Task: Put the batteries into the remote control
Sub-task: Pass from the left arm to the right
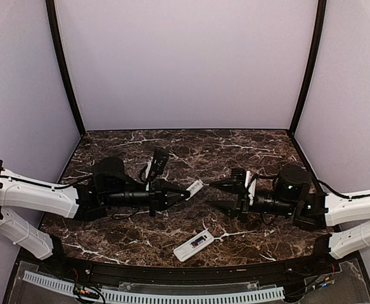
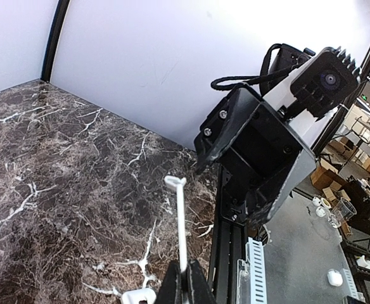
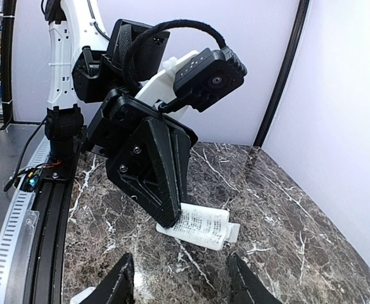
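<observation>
We see the left claw (image 1: 184, 192) clamped on a small flat white plastic cover piece (image 1: 195, 187), gripped by one end so that the rest juts out past the fingertips. In the left wrist view this piece (image 2: 181, 221) shows edge-on as a thin white strip rising from between the black fingers (image 2: 194, 285). In the right wrist view its broad face (image 3: 201, 227) shows fine grey print and a small tab at the free end, and it is held well above the desk beneath it. Straight across from the left claw, the right claw (image 1: 211, 194) faces it with its two black fingers spread wide apart and nothing between them. Its tips are just beyond the free end of the cover and not touching it. From its own wrist camera the right claw (image 3: 178, 263) shows one finger at each side of the lower edge, with the left claw (image 3: 169, 218) and the cover in front of it. Toward the arm bases from the gap between the claws, near both but touched by neither, the small white oblong plastic remote control (image 1: 194, 246) lies at a slant. Its back faces up, and its long dark recess (image 1: 201, 241) holds bluish and reddish patches too small for us to identify. The remote control sits on the dark brown marble-patterned desk (image 1: 128, 237).
</observation>
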Tool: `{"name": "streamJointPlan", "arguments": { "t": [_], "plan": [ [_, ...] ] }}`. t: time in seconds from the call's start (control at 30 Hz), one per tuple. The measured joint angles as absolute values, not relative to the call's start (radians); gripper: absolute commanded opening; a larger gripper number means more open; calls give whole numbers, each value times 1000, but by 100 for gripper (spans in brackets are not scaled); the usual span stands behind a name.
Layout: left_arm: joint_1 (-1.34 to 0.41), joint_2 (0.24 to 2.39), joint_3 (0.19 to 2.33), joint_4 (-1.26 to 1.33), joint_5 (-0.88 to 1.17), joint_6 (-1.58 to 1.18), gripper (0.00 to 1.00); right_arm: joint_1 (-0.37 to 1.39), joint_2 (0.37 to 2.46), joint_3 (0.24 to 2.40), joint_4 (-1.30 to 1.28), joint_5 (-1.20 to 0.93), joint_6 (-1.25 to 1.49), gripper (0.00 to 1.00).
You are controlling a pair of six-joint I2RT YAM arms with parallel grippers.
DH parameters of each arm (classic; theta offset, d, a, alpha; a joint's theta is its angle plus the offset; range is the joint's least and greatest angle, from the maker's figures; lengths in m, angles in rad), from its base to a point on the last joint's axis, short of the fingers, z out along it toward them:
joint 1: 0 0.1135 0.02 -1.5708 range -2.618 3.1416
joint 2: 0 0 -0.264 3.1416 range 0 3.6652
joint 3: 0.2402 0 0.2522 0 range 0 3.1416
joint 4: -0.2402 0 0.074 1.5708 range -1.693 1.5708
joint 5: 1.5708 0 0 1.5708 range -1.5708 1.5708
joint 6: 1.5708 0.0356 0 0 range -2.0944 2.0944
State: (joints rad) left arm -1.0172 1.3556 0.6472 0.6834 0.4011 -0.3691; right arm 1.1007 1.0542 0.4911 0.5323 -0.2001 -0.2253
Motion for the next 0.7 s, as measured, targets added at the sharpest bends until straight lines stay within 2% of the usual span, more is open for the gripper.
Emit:
{"name": "streamJointPlan", "arguments": {
  "t": [0.53, 0.7],
  "plan": [
    [-1019, 1375, 646, 748, 412, -360, 0, 1100, 1114, 496, 636, -139, -322, 45],
    [-1019, 1375, 646, 748, 421, -359, 0, 1098, 1122, 511, 637, -133, -329, 42]
  ]
}}
